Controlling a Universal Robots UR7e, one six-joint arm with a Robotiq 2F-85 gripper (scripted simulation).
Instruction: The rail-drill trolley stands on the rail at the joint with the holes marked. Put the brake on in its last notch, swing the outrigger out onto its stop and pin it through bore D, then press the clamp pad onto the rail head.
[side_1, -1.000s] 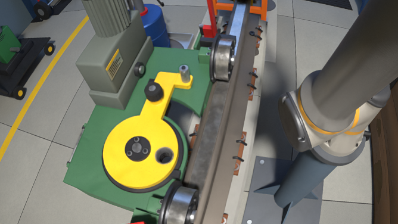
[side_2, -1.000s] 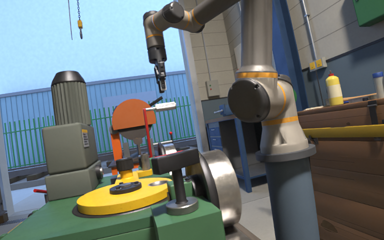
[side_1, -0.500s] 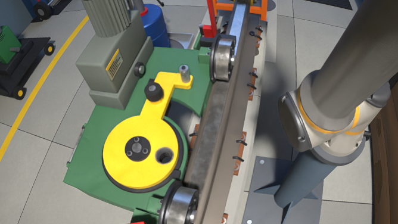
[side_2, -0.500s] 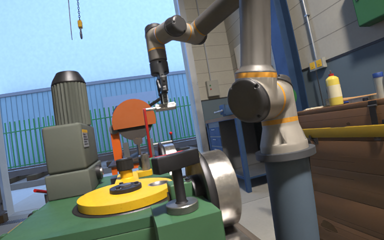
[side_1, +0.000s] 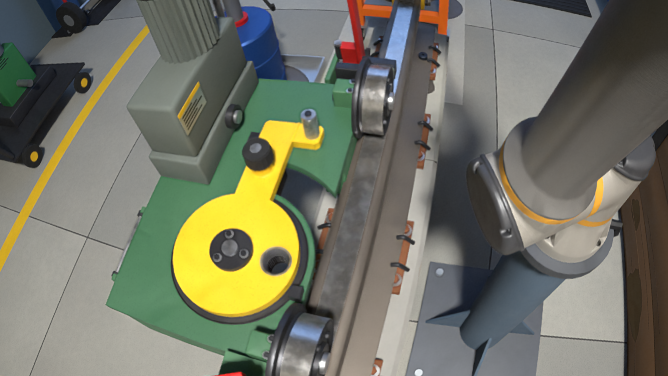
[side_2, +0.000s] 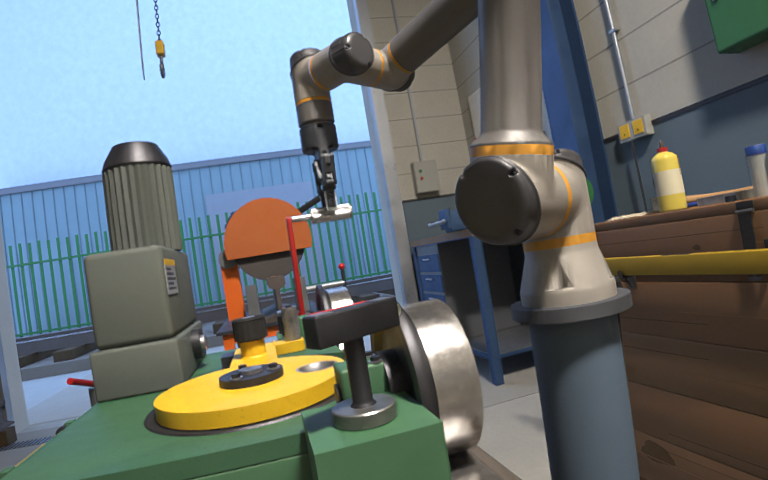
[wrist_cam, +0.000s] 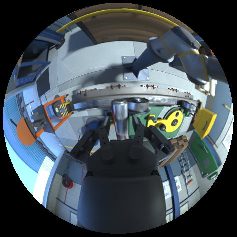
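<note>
My gripper (side_2: 328, 208) (wrist_cam: 121, 122) hangs at the far end of the green trolley (side_1: 165, 250), straddling the silver grip (side_2: 330, 213) (wrist_cam: 120, 117) on top of the upright red brake lever (side_2: 294, 266). The yellow outrigger (side_1: 245, 220) lies on the trolley deck, its arm with a black knob (side_1: 258, 154) and a grey pin (side_1: 309, 122) pointing toward the rail (side_1: 370, 190). A dark bore (side_1: 276, 262) shows in its disc. The black clamp pad (side_2: 351, 322) stands on its post at the near end. The gripper is open around the grip, holding nothing.
The arm's base column (side_1: 505, 300) stands right of the rail. A grey motor housing (side_1: 192, 100) rises on the trolley's left. An orange guard (side_2: 263, 232) stands beyond the lever, and a wooden bench (side_2: 696, 339) is to the right.
</note>
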